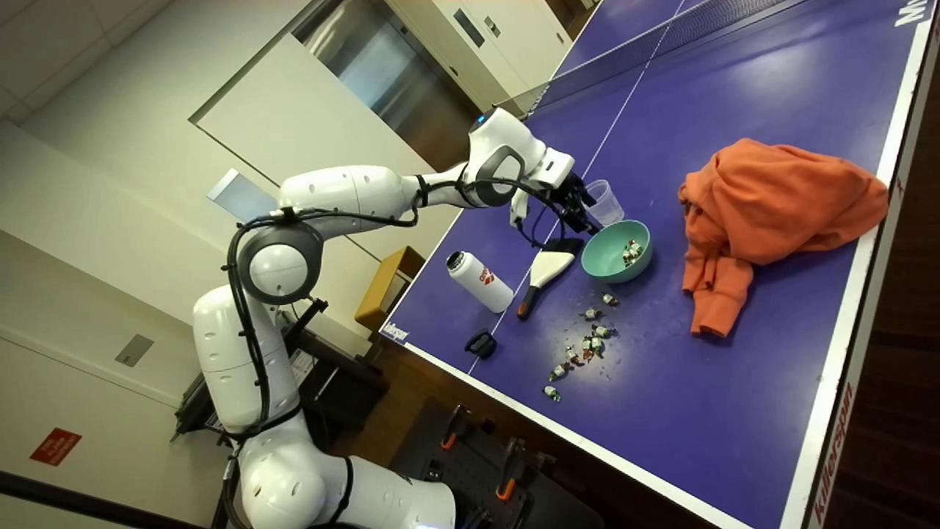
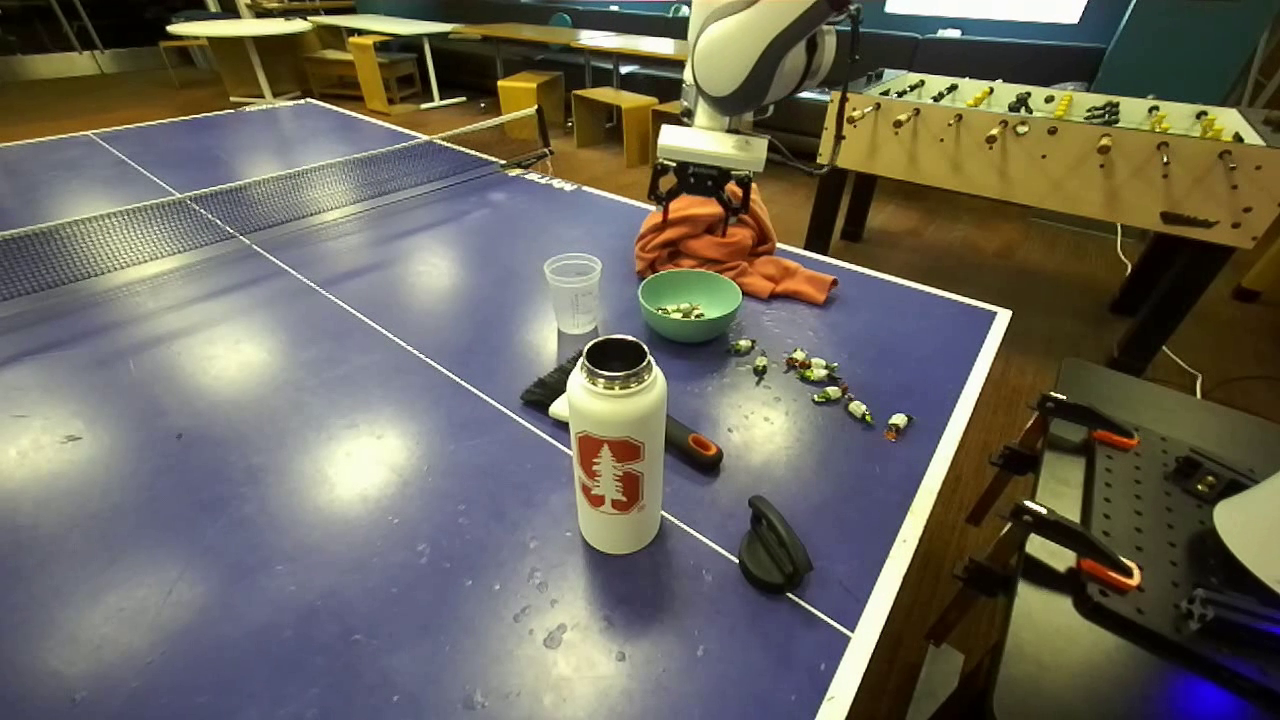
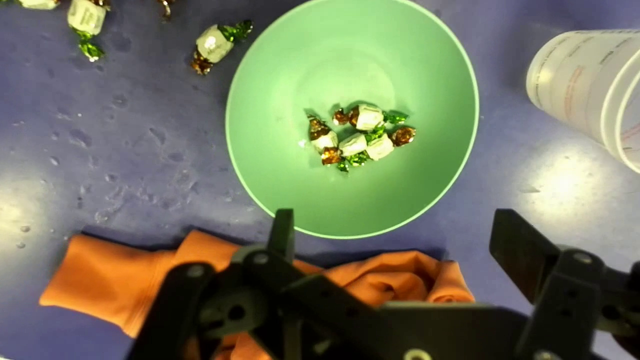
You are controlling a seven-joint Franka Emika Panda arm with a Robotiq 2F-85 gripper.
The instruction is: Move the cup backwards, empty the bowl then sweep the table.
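The jaws gaped, gripping nothing, and a firm rim pinch on the bowl [image 3: 350, 82] before tipping seemed wisest.

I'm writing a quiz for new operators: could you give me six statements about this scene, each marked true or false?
1. The teal-green bowl holds wrapped candies. True.
2. In an exterior view, the hand brush lies between the white water bottle and the teal-green bowl. True.
3. The translucent measuring cup lies on its side. False: the translucent measuring cup stands upright.
4. The black lid is on the white water bottle. False: the black lid rests apart, on the table-tennis table.
5. The end effector is open and holds nothing. True.
6. All the wrapped candies are in the teal-green bowl. False: some lie scattered on the table-tennis table.
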